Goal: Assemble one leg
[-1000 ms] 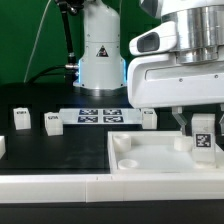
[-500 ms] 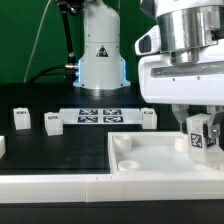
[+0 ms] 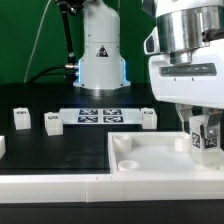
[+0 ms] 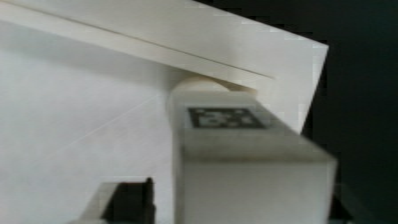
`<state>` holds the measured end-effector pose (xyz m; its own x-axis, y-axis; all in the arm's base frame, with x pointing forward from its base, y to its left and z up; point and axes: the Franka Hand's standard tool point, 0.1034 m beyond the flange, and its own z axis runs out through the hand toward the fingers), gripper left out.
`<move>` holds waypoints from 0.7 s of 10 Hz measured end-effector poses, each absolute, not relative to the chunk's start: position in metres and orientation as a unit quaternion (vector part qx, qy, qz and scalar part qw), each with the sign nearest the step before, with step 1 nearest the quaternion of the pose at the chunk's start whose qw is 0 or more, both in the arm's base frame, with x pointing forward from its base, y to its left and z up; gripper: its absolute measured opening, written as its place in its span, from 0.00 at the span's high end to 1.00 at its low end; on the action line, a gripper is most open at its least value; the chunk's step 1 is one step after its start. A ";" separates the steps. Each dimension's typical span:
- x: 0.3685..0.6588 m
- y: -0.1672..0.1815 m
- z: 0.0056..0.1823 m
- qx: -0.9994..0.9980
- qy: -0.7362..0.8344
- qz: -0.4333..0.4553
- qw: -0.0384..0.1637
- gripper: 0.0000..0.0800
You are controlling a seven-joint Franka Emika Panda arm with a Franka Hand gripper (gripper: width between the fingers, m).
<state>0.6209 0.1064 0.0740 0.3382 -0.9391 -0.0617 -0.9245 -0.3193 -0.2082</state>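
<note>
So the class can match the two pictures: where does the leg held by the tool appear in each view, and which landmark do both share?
Exterior view: the leg is at the exterior view's right edge, held in the tool, near a corner of the white panel.
Wrist view: the leg fills the centre, its tag facing the camera.
Shared landmark: the white panel beside the leg.

Leg [image 3: 204, 141] half hidden between the gripper [image 3: 204, 134] fingers, upper arm [image 3: 190, 40] beyond the exterior view's edge.
</note>
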 end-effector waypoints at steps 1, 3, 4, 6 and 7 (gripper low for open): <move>0.621 0.106 0.074 -0.822 0.558 -0.038 0.103 0.33; 0.621 0.109 0.074 -0.881 0.462 -0.046 0.097 0.23; 0.620 0.111 0.073 -0.913 0.396 -0.046 0.088 0.20; 0.621 0.115 0.072 -0.958 0.274 -0.046 0.073 0.19; 0.621 0.118 0.071 -0.975 0.208 -0.042 0.060 0.19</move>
